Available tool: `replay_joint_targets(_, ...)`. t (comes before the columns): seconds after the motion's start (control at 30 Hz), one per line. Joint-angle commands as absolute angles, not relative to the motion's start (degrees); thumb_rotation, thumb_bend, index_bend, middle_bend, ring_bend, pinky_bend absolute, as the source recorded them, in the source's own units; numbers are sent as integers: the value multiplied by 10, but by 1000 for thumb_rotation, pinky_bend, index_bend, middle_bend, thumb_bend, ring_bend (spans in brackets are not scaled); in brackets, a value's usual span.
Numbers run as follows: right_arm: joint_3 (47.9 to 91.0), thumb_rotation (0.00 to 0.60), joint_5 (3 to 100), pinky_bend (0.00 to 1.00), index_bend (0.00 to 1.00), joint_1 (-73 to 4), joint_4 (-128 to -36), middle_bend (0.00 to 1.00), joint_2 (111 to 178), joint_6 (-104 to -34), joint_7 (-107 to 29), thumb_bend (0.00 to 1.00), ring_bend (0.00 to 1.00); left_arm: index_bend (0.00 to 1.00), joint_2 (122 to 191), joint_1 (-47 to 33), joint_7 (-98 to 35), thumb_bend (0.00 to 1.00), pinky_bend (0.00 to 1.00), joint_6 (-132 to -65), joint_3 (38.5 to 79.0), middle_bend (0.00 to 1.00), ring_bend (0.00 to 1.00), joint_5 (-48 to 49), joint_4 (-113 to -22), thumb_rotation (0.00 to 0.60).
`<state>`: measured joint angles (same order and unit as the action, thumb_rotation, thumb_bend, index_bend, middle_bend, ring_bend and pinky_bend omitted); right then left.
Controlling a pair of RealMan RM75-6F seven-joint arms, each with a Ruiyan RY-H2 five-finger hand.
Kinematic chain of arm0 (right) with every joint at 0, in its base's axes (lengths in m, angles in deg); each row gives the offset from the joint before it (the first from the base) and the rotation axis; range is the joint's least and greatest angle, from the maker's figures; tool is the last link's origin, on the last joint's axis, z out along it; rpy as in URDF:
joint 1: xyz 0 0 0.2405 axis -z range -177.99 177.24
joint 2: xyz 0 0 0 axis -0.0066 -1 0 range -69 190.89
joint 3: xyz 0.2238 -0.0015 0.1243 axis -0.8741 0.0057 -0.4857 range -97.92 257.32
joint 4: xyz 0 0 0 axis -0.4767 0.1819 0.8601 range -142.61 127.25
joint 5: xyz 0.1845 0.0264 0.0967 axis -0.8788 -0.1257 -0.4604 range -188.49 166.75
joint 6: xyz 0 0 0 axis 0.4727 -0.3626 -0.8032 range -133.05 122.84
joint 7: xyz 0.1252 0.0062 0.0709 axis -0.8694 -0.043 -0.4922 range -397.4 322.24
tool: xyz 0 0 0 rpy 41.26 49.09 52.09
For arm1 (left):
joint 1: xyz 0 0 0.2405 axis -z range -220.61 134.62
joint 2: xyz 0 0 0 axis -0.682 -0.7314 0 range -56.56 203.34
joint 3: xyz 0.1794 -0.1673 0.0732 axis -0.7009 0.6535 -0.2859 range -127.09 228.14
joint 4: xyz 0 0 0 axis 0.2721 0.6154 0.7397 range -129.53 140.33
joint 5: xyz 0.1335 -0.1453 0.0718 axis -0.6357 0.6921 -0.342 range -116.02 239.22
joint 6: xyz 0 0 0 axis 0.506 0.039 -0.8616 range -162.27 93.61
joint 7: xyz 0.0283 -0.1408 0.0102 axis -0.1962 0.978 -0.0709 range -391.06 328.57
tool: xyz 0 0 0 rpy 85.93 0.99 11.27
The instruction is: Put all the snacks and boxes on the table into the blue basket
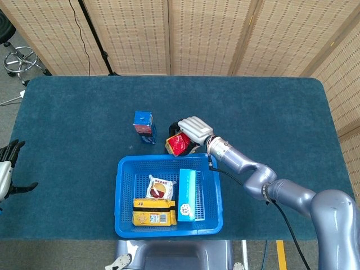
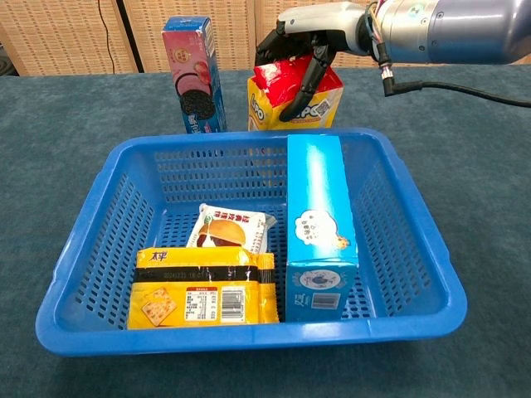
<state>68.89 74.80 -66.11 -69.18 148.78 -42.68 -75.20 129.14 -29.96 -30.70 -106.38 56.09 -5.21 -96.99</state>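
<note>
A red and yellow snack bag [image 1: 178,145] [image 2: 322,101] stands just behind the blue basket [image 1: 120,197] [image 2: 404,192]. My right hand [image 1: 193,128] [image 2: 309,37] comes down on it from above, and its fingers wrap around the red top. A blue and pink cookie box [image 1: 144,127] [image 2: 193,76] stands upright to the left of the bag. In the basket lie a light blue box [image 2: 319,224], a yellow cracker pack [image 2: 203,286] and a small white snack pack [image 2: 230,228]. My left hand [image 1: 7,169] hangs open at the far left table edge.
The dark blue cloth table [image 1: 281,112] stretches wide on both sides of the basket. Wicker screens [image 1: 197,34] stand behind the far edge. A stool [image 1: 19,59] stands off the back left corner.
</note>
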Motion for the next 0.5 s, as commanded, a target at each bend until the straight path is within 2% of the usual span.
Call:
replay_joint_targets(0.03, 691, 600, 750, 600, 572, -651, -705, 515, 1477, -444, -759, 5, 457, 0, 1290, -301, -303, 119, 0, -1063, 561, 0, 0, -55, -970, 600)
replay_joint_targets(0.3, 685, 600, 739, 601, 576, -627, -767, 517, 1412, -473, -745, 29, 457, 0, 1287, -301, -295, 120, 0, -1056, 560, 0, 0, -68, -970, 600)
replay_joint_targets(0.5, 660, 600, 712, 601, 577, -598, -858, 517, 1319, -503, -718, 29, 457, 0, 1284, -301, -286, 119, 0, -1051, 557, 0, 0, -82, -972, 600)
